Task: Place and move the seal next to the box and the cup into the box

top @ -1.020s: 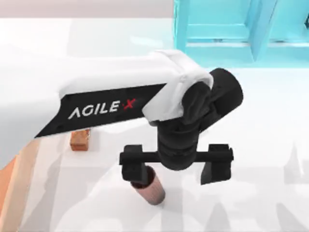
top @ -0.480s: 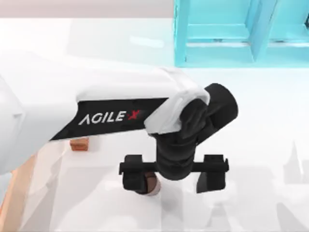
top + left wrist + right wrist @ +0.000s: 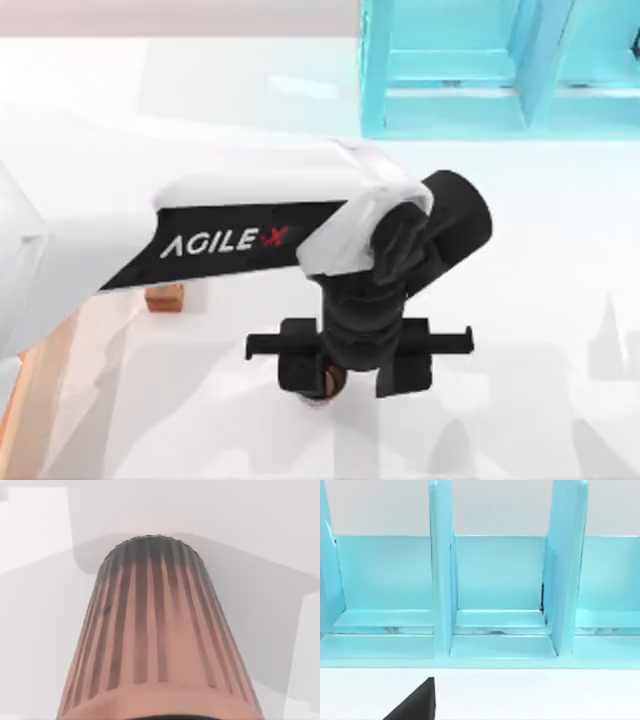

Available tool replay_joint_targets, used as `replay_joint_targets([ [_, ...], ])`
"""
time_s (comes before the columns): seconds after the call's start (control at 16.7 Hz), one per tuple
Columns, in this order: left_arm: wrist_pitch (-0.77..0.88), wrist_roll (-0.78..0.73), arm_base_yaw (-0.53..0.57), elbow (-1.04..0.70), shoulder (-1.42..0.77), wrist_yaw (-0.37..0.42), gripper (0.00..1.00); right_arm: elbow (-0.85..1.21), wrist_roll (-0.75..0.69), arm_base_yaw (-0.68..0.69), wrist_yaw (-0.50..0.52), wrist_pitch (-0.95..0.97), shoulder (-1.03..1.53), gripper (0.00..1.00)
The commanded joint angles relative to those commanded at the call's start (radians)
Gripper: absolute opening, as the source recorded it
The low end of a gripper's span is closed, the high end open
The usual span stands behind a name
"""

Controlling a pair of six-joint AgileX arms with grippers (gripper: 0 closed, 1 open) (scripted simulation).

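Top view, you see your left gripper [image 3: 342, 366] closing around the cup [image 3: 322, 382] on the table [image 3: 540, 300]; the seal [image 3: 165, 297] sits nearby, apart.

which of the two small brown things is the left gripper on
The ribbed coppery cup, between the closing left gripper fingers. The reddish-brown block seal sits apart, back near the box.

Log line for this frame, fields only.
left end effector: closing on cup | seal: on table, apart | box: left table edge | right arm: facing shelf
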State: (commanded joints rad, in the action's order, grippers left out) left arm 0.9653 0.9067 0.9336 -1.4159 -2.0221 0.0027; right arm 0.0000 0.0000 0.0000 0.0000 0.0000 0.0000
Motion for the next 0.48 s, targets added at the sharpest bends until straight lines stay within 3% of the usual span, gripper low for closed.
replay_joint_targets([
  [0.18,0.0,0.0,0.0,0.0,0.0,0.0,0.02,0.0,0.0,0.0,0.0,0.0,0.0,1.0],
  [0.48,0.0,0.0,0.0,0.0,0.0,0.0,0.0,0.0,0.0,0.0,0.0,0.0,0.0,1.0],
])
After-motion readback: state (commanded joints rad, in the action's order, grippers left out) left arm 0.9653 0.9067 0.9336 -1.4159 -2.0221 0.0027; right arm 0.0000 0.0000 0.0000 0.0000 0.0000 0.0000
